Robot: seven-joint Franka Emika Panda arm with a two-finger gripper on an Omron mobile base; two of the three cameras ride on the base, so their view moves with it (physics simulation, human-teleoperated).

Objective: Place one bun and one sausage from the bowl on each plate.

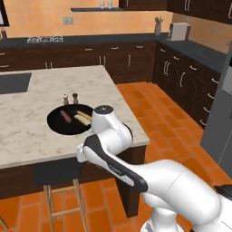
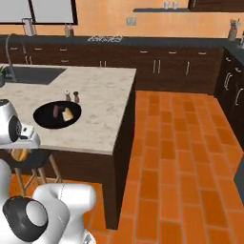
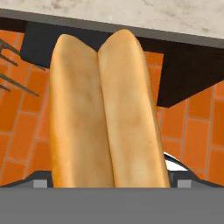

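Fingers of the gripper [image 2: 20,145] are clamping the orange-yellow bun [image 3: 105,113] across its width, jaws standing wide; I am judging this a grip because the bun is hanging in the air off the counter [image 1: 27,131] edge, over the floor. In the hand view the bun is running from 6 to 12 o'clock and covering the fingertips, so how deep the hold is I cannot tell.

Carrying looks like the step in hand, one bun going to a plate. To do it well, the arm should be lifting first, so the bun is clearing the counter lip sitting at 12 o'clock in the hand view, then travelling level and slowly, since soft bread squeezed at full width is likely slipping or rotating. It should be lowering until the bun is touching the plate before the jaws are letting go. Where the plates are standing I cannot tell.

Counting, big to small:
- one counter
- two stools [image 1: 56,172] under its edge
- one bowl [image 1: 56,124], at 9 o'clock from the arm in the left base view
- two buns: one held, one paler bun [image 1: 82,119] lying in the bowl
- one sausage [image 1: 66,116] lying beside it for certain; a second I cannot make out
- two shakers [image 1: 70,98] standing at 12 o'clock from the bowl
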